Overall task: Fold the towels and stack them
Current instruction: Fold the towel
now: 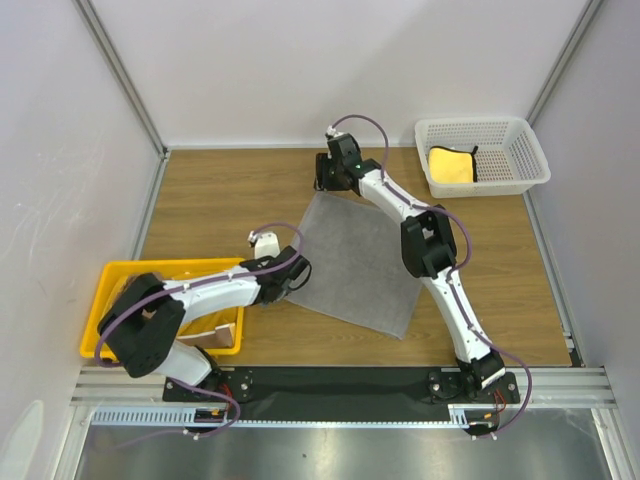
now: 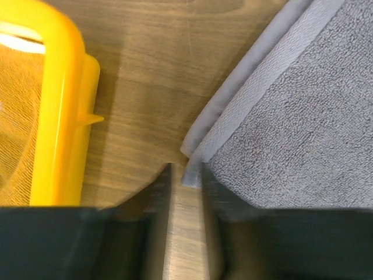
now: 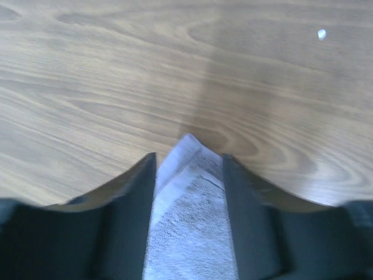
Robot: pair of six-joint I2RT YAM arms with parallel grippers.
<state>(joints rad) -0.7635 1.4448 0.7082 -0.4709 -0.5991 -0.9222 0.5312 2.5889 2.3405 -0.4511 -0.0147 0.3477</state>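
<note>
Wood-grain tabletop (image 1: pixel 220 195) fills the middle of the top view, closed in by plain pale walls (image 1: pixel 350 60) on the left, far and right sides.

At the lower left sits a yellow plastic tray (image 1: pixel 108 272), partly covered by the left arm. Something tan shows in its near right corner, but I cannot tell what it is.

Just right of the tray, the left gripper (image 2: pixel 185 172) is low at the left corner of the grey towel (image 1: pixel 360 265). Its fingers are slightly parted, bare wood shows in the slit between them, and the hemmed corner tip lies at the mouth of the gap.

The grey towel lies spread out flat and skewed in the centre of the table, well clear of both containers.

At its far corner, upper centre of the frame, the right gripper (image 3: pixel 189 157) has its fingers spread, and the towel's pointed corner lies on the wood between them.

In the upper right corner stands a white mesh basket (image 1: pixel 482 123), and a folded yellow towel (image 1: pixel 452 167) lies in its left half.
</note>
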